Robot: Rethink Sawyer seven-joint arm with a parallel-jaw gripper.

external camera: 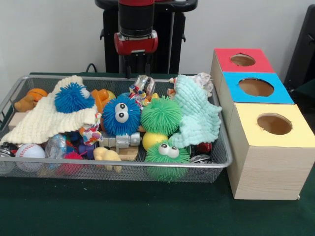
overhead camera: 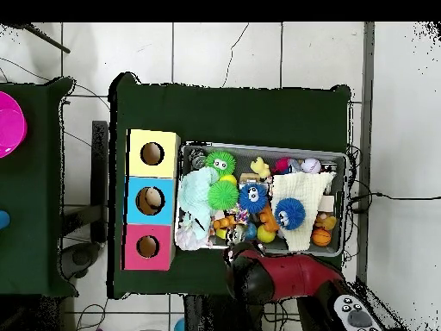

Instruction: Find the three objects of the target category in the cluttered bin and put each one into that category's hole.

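The wire mesh bin (external camera: pixel 222 158) is full of toys; it also shows in the overhead view (overhead camera: pixel 347 185). My gripper (external camera: pixel 136 69) hangs above the bin's far rim, holding nothing that I can see. Just below it lies a shiny printed wrapper (external camera: pixel 143 86). A polka-dot wrapper (external camera: pixel 91 133) lies near the front left, under the cream cloth (external camera: pixel 47 118). A whitish see-through wrapper (external camera: pixel 202 80) pokes out behind the mint cloth (external camera: pixel 199 115); it also shows in the overhead view (overhead camera: pixel 188 236). The yellow-faced box's hole (external camera: pixel 274 124) stands right of the bin, seen from above too (overhead camera: pixel 152 153).
Spiky blue balls (external camera: pixel 121 115) and green balls (external camera: pixel 161 116) fill the bin's middle. A baseball (external camera: pixel 30 151) lies front left. The blue-faced box (external camera: pixel 256 87) and red-faced box (external camera: pixel 242 60) stand behind the yellow one. My arm (overhead camera: pixel 284 276) covers the bin's near side from above.
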